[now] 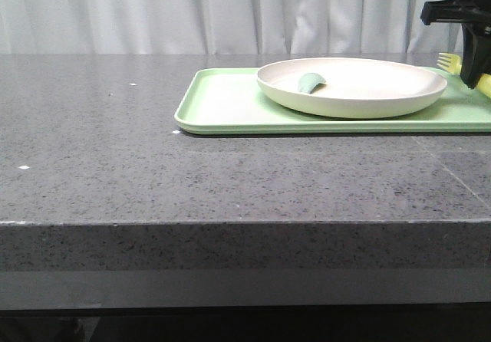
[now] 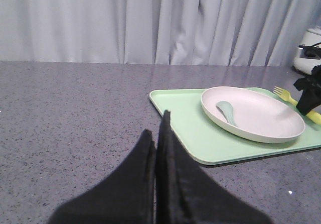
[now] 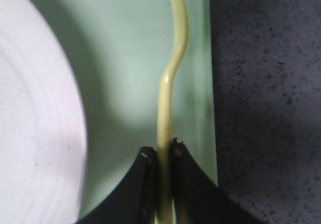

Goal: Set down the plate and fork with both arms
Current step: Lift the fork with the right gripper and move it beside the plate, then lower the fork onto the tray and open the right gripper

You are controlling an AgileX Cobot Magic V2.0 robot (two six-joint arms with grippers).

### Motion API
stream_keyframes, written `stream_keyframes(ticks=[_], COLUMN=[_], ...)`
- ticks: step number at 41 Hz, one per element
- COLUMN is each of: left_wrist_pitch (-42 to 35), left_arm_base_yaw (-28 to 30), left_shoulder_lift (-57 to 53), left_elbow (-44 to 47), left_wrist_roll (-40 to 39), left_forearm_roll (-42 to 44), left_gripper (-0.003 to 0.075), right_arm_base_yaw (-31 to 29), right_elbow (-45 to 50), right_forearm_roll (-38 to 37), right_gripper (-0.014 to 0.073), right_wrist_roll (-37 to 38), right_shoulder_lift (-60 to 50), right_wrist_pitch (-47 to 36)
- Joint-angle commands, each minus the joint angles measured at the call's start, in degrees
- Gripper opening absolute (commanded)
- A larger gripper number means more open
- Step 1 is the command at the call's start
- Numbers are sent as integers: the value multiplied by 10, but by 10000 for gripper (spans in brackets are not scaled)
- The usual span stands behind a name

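The cream plate [image 1: 360, 86] sits on the light green tray [image 1: 222, 104] at the back right; it also shows in the left wrist view [image 2: 256, 114] and the right wrist view [image 3: 35, 133]. A muted green spoon [image 1: 311, 83] lies in the plate. The pale yellow fork [image 3: 170, 83] lies along the tray's right side, tines in the front view [image 1: 447, 60]. My right gripper [image 3: 163, 151] is shut on the fork's handle. My left gripper [image 2: 157, 128] is shut and empty over the grey counter, left of the tray.
The grey speckled counter [image 1: 115, 150] stretches left of and in front of the tray to its front edge. White curtains [image 1: 192, 12] hang behind. A white appliance [image 2: 311, 50] stands at the far right in the left wrist view.
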Motion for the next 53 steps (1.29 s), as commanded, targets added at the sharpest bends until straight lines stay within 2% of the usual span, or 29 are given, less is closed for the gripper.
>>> stream_keyframes(ticks=[1, 7, 10, 19, 21, 23, 29, 32, 40, 53], left_wrist_pitch=[-47, -47, -47, -47, -47, -47, -47, -47, -47, -47], left_arm_base_yaw=[0, 0, 0, 0, 0, 0, 0, 0, 0, 0], left_shoulder_lift=[4, 4, 4, 4, 4, 4, 4, 4, 4, 4], left_elbow=[-15, -15, -15, -15, -15, -15, -15, -15, -15, -15], left_wrist_roll=[1, 1, 1, 1, 1, 1, 1, 1, 1, 1], left_forearm_roll=[-1, -1, -1, -1, -1, -1, -1, -1, -1, -1], left_gripper=[-18, -18, -18, -18, -18, -18, -18, -18, -18, -18], right_arm_base_yaw=[-4, -4, -4, -4, -1, 2, 24, 37, 51, 51], right_elbow=[-16, -17, -18, -18, -16, -14, 31, 84, 245, 493], right_forearm_roll=[-2, -2, -2, -2, -2, -2, -2, -2, -2, -2], right_gripper=[81, 268, 325, 337, 313, 254, 8, -76, -67, -67], right_wrist_roll=[-9, -9, -9, -9, -9, -9, -9, -9, -9, -29], right_shoulder_lift=[-27, -26, -27, -80, -103, -123, -206, -257, -401, -664], right_wrist_pitch=[-20, -18, -16, -17, -18, -14, -31, -65, -164, -262])
